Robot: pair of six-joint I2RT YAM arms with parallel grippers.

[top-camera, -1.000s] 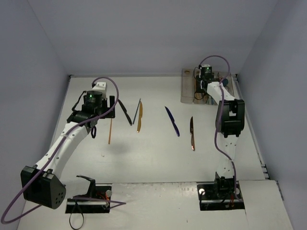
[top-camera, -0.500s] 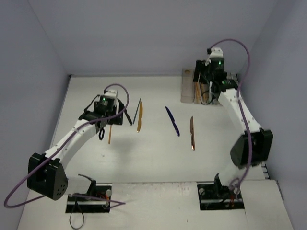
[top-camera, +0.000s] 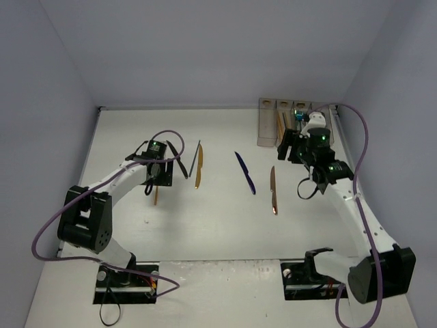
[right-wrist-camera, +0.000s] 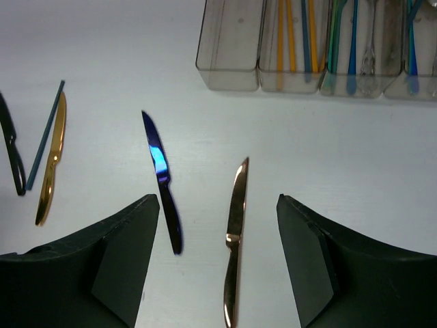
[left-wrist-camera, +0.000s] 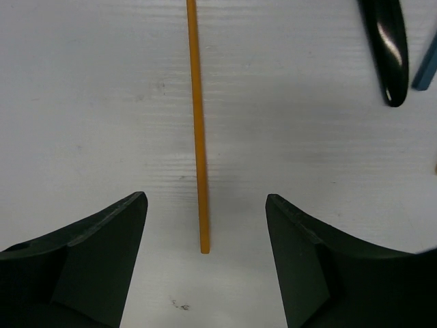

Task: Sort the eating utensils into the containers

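Framing the orange chopstick, the left gripper stands wide; the right gripper likewise gapes, empty.

Left wrist: orange chopstick and black utensil cut off at top edge. Right wrist: containers cropped at top, copper knife handle runs off bottom. Container contents clear enough to identify.

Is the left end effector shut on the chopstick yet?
Open: the left end effector straddles the chopstick in the wrist view, both fingers clear of it with table showing between.
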